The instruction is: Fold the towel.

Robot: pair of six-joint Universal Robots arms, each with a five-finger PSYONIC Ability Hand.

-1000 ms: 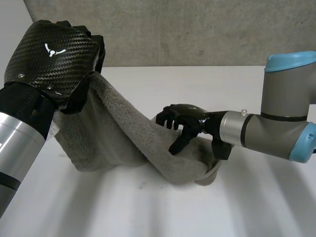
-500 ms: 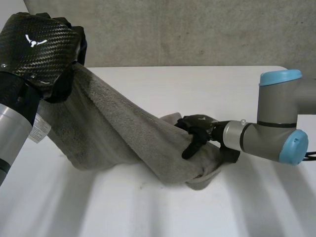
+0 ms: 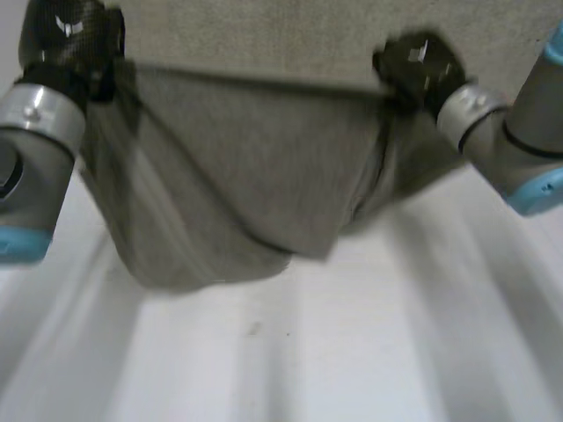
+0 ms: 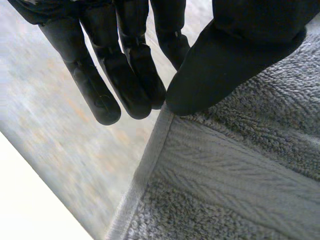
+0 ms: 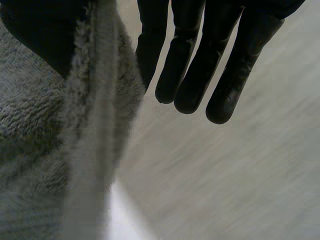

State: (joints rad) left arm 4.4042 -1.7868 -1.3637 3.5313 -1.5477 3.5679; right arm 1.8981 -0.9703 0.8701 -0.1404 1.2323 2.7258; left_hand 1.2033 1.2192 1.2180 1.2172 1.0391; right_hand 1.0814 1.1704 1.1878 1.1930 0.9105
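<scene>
Towel hangs spread btwn both hands, up over white table; top edge taut, low part sags toward tabletop at left. L hand pinches top-left corner, thumb pressed vs fingers. R hand clamps top-right corner: straight fingers, towel edge caught btwn them & thumb.

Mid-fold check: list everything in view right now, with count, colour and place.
grey terry towel: one, grey, held up between both hands, hanging toward the table.
white table: one, white, below the towel.
concrete wall: one, grey, behind the towel.
left hand: one, black, pinching one end of the towel's raised top edge.
right hand: one, black, pinching the same edge further along.
arms: two, grey with light-blue caps, at either side.
</scene>
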